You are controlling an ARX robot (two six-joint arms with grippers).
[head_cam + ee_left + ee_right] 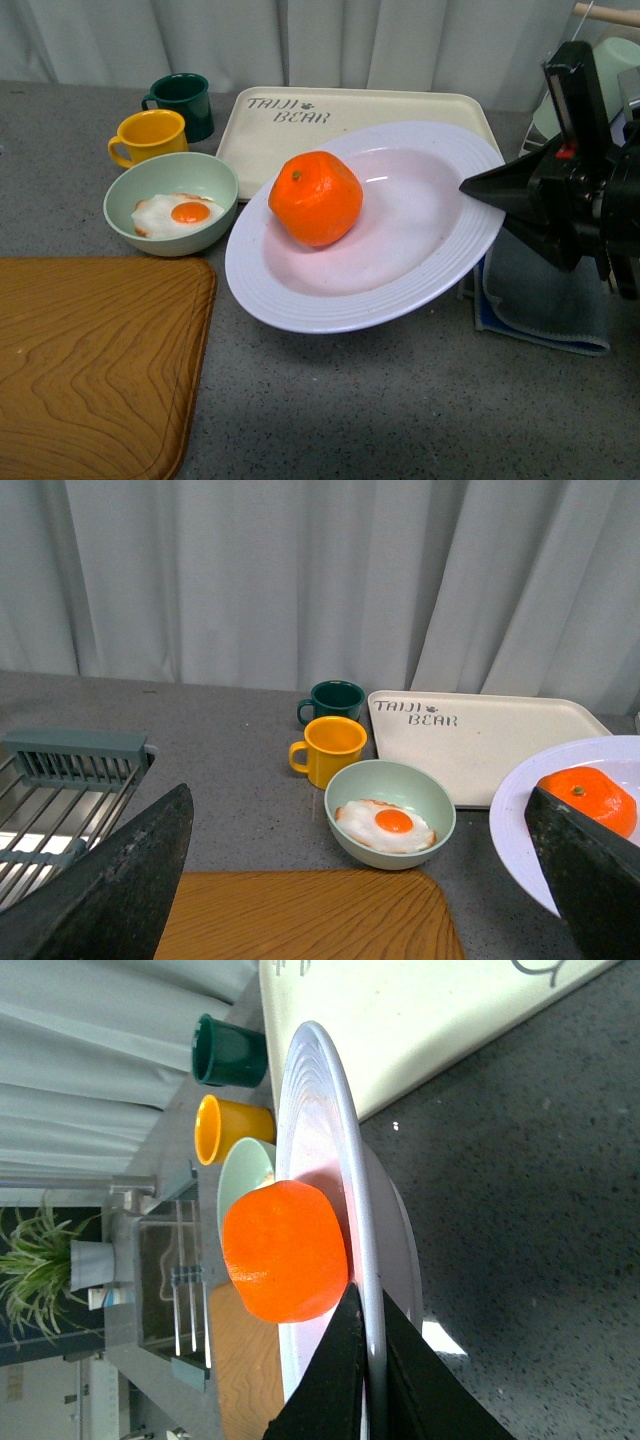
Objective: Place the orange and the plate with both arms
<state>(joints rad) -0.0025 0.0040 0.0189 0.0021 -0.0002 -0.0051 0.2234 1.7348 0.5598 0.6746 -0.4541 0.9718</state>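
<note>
One brown wooden cutting board (90, 360) lies at the left of the grey speckled table (400, 410). The left wrist view shows the left jaws spread wide with nothing between them. Beyond the board stand a yellow mug (148, 135) and a dark green mug (182, 103), with a pale green round bowl (205, 238) holding a fried egg (178, 213) just beside them. Next comes a cream rectangular tray (400, 110) lettered TAIJI BEAR. Partly in front of it, the large round white ridged plate (260, 290) is tilted with its right rim raised, and the bright orange mandarin (316, 198) rests inside. The right jaws are clenched on that right rim, above a blue-grey folded cloth (540, 300).
</note>
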